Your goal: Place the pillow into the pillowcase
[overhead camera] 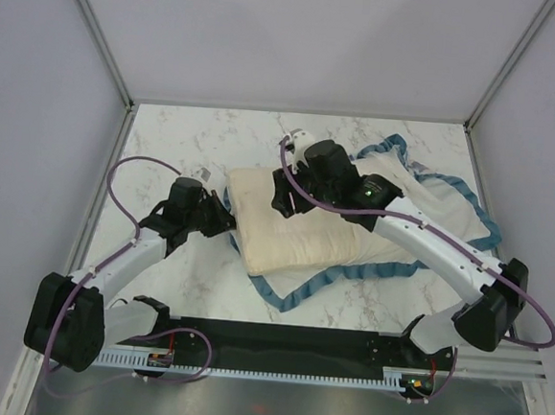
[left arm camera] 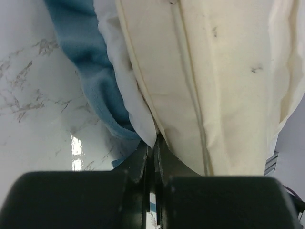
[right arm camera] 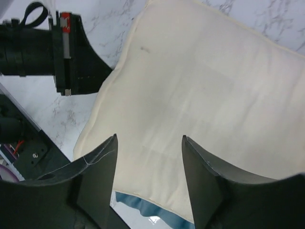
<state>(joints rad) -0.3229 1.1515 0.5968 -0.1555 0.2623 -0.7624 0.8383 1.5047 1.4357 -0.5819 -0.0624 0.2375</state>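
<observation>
We note the worktop (overhead camera: 186, 143) carrying the pillowcase (overhead camera: 444, 198), spread from the centre toward the far right corner with its blue ruffle along the near side. The pillow (overhead camera: 284, 242) lies on it at centre, largely uncovered. The right gripper (right arm camera: 148, 143) hovers over the pillow, jaws apart and empty. The left gripper (left arm camera: 153, 148) sits at the pillow's left edge, jaws pressed together. We judge they pinch the pillowcase's white inside to anchor its mouth.

A white, grey-veined marble-patterned desk (overhead camera: 196, 139) fills the middle of the top view. Pale grey walls (overhead camera: 301, 36) enclose it on three sides, joined at the corners by slim metal posts (overhead camera: 97, 35). A black strip (overhead camera: 286, 341) runs along its near edge.
</observation>
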